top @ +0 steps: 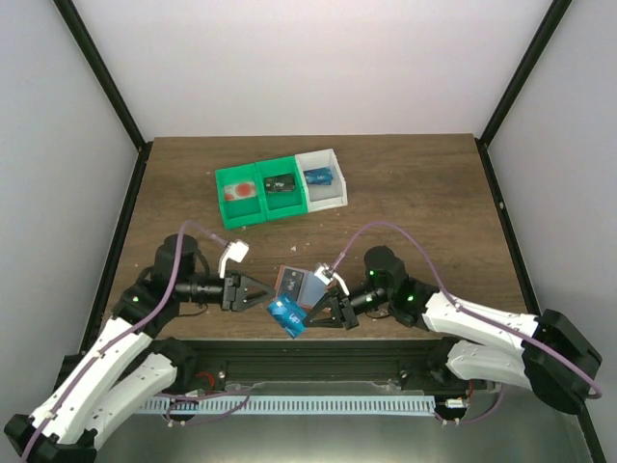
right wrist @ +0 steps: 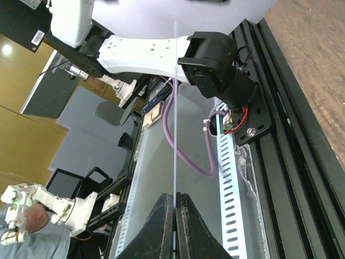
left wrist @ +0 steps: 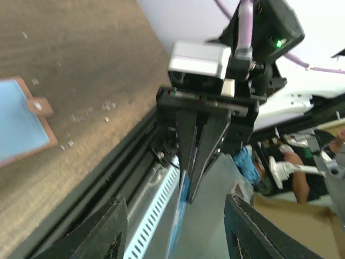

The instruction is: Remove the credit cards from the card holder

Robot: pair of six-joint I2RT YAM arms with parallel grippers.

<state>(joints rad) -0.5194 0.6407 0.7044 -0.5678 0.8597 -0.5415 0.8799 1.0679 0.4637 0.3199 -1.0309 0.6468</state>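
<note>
The card holder (top: 301,283) lies opened flat on the table, pale blue face up with a salmon rim. It also shows at the left edge of the left wrist view, where the card holder (left wrist: 19,127) has its little tab toward me. My right gripper (top: 308,313) is shut on a blue credit card (top: 285,315), held off the table just near of the holder. Edge-on, that card (right wrist: 176,108) is a thin line rising from my right gripper (right wrist: 176,216). My left gripper (top: 262,292) stands open, empty, facing the card (left wrist: 182,213) from the left.
A green bin (top: 234,214) and a white bin (top: 333,198) stand joined at the back middle, with small items inside. The black frame rail (top: 318,352) runs along the table's near edge, right below both grippers.
</note>
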